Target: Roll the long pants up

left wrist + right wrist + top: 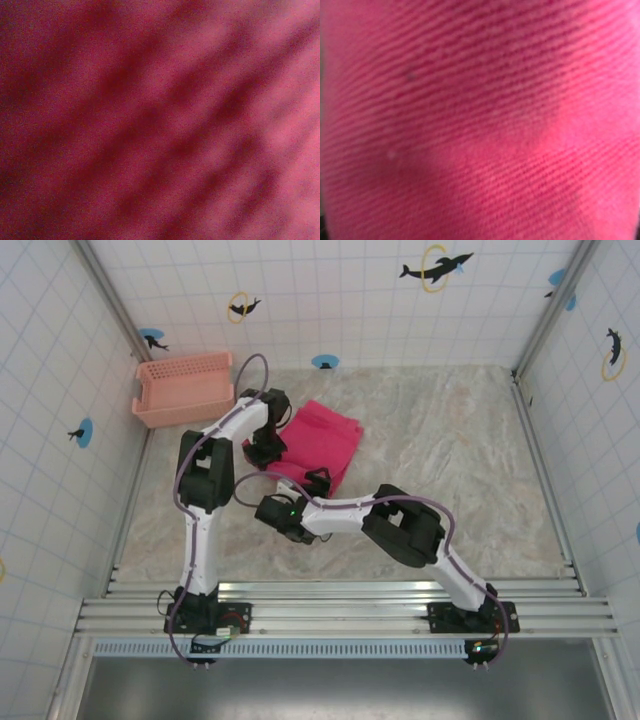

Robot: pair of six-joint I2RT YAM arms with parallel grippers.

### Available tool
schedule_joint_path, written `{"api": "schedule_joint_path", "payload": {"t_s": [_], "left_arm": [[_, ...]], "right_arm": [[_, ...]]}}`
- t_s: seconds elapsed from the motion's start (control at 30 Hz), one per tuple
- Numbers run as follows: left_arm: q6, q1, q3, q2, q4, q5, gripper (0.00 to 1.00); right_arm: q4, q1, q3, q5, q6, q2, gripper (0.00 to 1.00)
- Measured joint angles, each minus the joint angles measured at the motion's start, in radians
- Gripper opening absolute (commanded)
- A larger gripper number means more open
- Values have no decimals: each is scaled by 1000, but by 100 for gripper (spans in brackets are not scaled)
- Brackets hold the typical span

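You are looking at the long pants point(325, 440) lying folded in a flat magenta pad on the table point(450, 460), just right of the salmon basket point(185, 390). Your left arm point(205, 480) is holding the left jaws at the pad's left edge, and your right arm point(400, 525) is holding the right jaws at its near edge. With both wrist cameras sitting tight against blurred pink weave, the left pair is standing nearly closed, most likely gripping cloth, and the right pair is standing wide open, gripping nothing.
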Motion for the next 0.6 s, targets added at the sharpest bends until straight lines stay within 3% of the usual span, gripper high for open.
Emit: {"api": "schedule_joint_path", "payload": {"t_s": [0.07,0.17,0.23,0.3,0.43,0.47,0.53,0.57,0.6], "left_arm": [[2,0,1,3,-19,-3,0],[2,0,2,4,-36,-8,0],[2,0,2,6,-41,-14,0],[1,-1,2,8,-42,-18,0],[18,-5,-11,2,-19,-25,0],[33,-5,-46,-20,18,-24,11],[62,-4,-182,-110,156,-24,72],[80,-3,-275,-174,242,-23,97],[96,3,-378,-248,336,-18,98]], "right_arm": [[6,-2,6,20,-3,11,95],[21,-2,13,32,-7,37,68],[30,-2,15,35,-17,57,42],[45,0,16,31,-18,72,0],[58,0,16,10,-26,77,0],[59,-2,16,-6,-26,77,0],[57,-8,15,-53,-30,73,0],[51,-13,13,-72,-34,66,0],[50,-21,6,-107,-37,50,0]]}}
